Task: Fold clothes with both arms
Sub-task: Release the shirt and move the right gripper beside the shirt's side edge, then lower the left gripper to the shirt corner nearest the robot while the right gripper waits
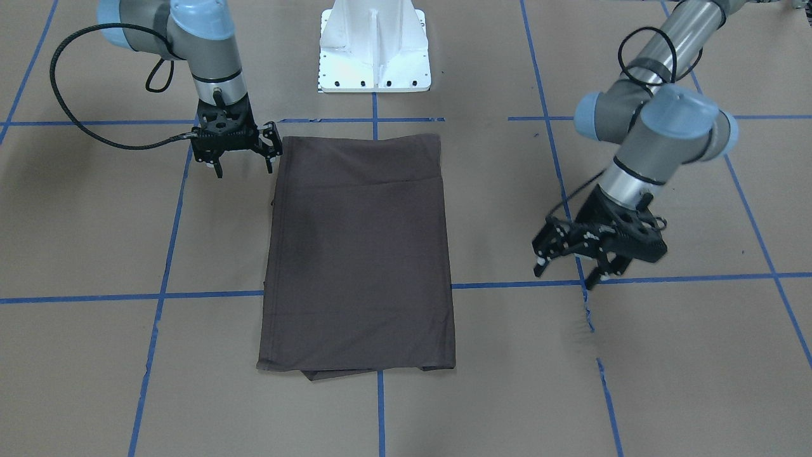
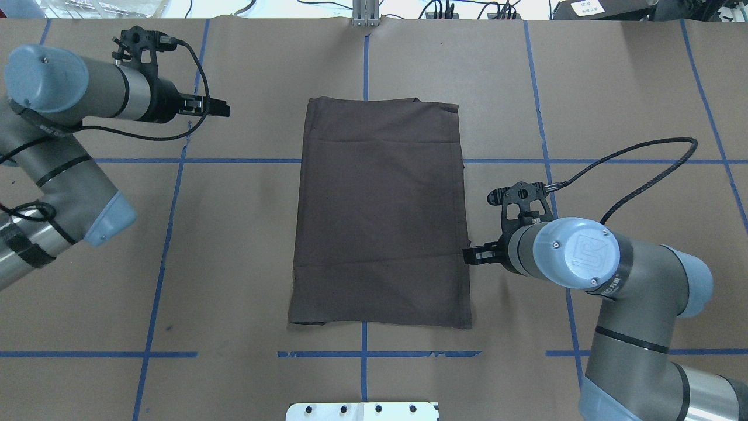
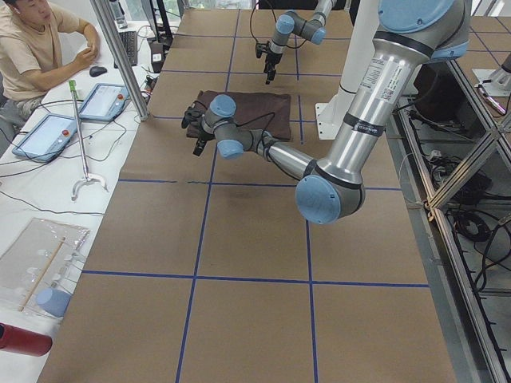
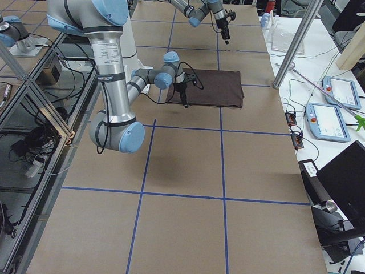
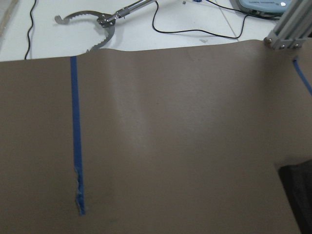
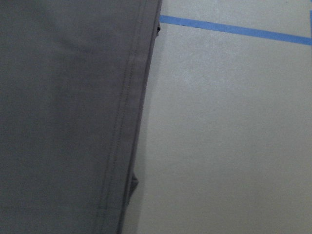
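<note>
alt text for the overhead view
A dark brown shirt, folded into a tall rectangle, lies on a brown table gridded with blue tape. The left claw hovers left of its far corner, the right claw beside its right edge; neither holds cloth.

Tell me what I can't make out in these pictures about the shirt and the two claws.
1. Shirt: any collar, logo or tags, in all views; folded inside the cloth.
2. Right claw: in the overhead view, mostly covered by its own wrist.
3. Left claw: absent from the left wrist view; a dark blurred corner, cut off at the edge, cannot be identified.
4. Side views: both claws too small to judge their fingers.
</note>
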`<state>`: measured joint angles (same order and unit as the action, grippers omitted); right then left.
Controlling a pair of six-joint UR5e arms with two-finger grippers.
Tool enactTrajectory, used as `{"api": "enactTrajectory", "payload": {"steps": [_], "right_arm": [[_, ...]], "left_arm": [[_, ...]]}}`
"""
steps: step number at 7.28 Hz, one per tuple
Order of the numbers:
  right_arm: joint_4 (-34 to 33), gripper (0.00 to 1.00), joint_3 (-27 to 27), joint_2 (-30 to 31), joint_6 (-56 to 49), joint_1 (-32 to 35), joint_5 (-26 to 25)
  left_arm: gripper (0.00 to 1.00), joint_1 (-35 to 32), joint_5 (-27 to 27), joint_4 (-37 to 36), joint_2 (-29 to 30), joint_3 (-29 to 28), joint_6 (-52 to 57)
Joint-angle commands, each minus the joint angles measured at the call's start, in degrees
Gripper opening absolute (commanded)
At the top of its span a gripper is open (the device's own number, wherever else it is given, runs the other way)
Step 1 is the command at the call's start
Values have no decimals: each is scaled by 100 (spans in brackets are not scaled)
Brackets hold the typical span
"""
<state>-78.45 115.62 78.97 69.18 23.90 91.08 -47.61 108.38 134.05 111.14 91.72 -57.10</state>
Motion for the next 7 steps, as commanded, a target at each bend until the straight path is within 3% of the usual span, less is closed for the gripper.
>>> {"api": "enactTrajectory", "payload": {"steps": [1, 3, 4, 5, 7], "right_arm": [[1179, 100, 224, 425, 1618, -86, 7], [1375, 100, 408, 435, 2630, -437, -395], [1577, 100, 461, 470, 2870, -587, -615], [1787, 100, 479, 496, 3003, -605, -661], [1807, 100, 497, 505, 3004, -606, -705]], "left_arm": [[100, 1082, -288, -28, -950, 1632, -1646], [100, 2260, -1358, -2, -1164, 2138, -3177], [90, 2813, -2016, 7, -1173, 2122, -3846], [77, 3175, -2388, 16, -1156, 2052, -4305], [66, 3372, -2558, 60, -1095, 1763, -4756]]}}
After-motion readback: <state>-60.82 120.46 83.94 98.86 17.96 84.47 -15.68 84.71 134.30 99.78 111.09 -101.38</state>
